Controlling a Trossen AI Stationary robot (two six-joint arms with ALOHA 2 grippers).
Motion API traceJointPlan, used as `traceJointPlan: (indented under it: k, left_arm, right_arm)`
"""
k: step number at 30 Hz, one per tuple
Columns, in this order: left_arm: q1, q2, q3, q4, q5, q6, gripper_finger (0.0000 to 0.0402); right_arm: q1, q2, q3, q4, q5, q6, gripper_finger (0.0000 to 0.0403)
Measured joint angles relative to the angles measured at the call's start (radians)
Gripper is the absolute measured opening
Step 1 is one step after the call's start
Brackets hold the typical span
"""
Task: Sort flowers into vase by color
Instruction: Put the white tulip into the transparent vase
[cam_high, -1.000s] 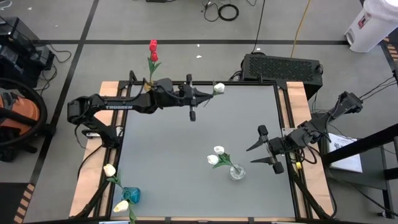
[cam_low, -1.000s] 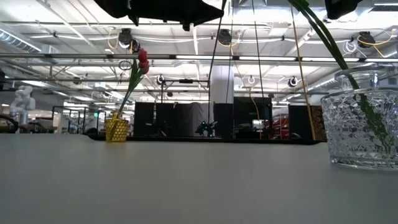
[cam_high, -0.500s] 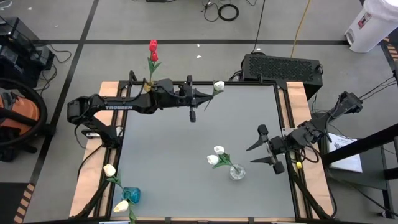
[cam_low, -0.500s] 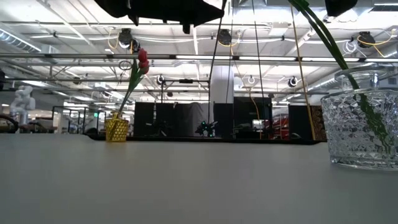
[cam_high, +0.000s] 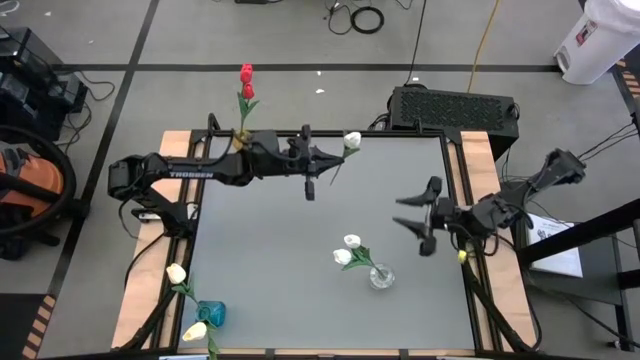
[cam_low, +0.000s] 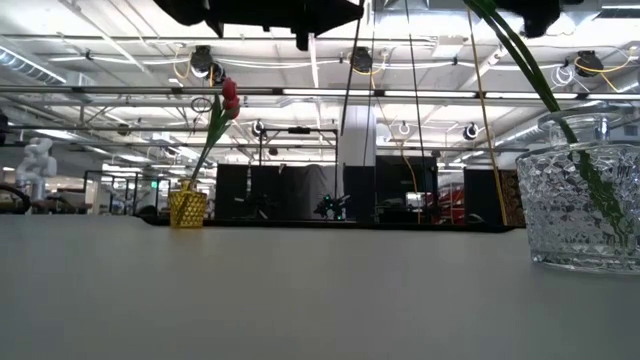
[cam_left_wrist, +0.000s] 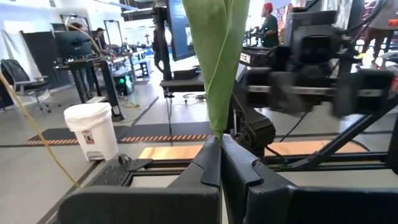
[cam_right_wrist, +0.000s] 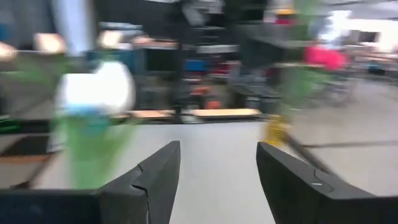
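My left gripper (cam_high: 325, 158) (cam_left_wrist: 219, 140) hangs level above the table's far edge, shut on a white tulip whose head (cam_high: 352, 140) lies just past the fingertips. My right gripper (cam_high: 398, 210) (cam_right_wrist: 217, 168) stands open in the air near the right edge, with nothing between its fingers. Below it a clear glass vase (cam_high: 381, 277) (cam_low: 580, 195) holds two white tulips (cam_high: 347, 249). A gold vase (cam_high: 240, 136) (cam_low: 187, 205) at the far left holds red tulips (cam_high: 246, 73). A teal vase (cam_high: 210, 312) at the near left holds cream-yellow tulips (cam_high: 176, 272). My left gripper pinches the white tulip's green leaf and stem (cam_left_wrist: 215, 127) between its two shut fingers, some way below the head. The fingers come level from the table's left and lie across the stem. The flower is lifted clear of the table, its leaf (cam_left_wrist: 214, 62) standing up from the fingertips.
Wooden side boards (cam_high: 150, 300) flank the grey table top (cam_high: 300, 260). A black box (cam_high: 455, 107) sits behind the far right corner. Bare table top lies between the three vases.
My right gripper has swung toward the table's far edge and turned its fingers toward the table's left, staying open. The glass vase and its tulips have kept still.
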Motion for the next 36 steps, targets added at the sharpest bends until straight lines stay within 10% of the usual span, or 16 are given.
traceJointPlan:
  k: [13,36]
  left_arm:
    - [-0.017,0.0,0.0,0.001,0.0,-0.001,0.0]
    - [-0.017,0.0,0.0,0.01,-0.001,0.003,0.0]
  right_arm:
    - [-0.145,0.001,0.0,0.122,0.113,-0.145,0.0203]
    - [-0.509,0.211,0.0,0.535,-0.392,-0.145,0.0203]
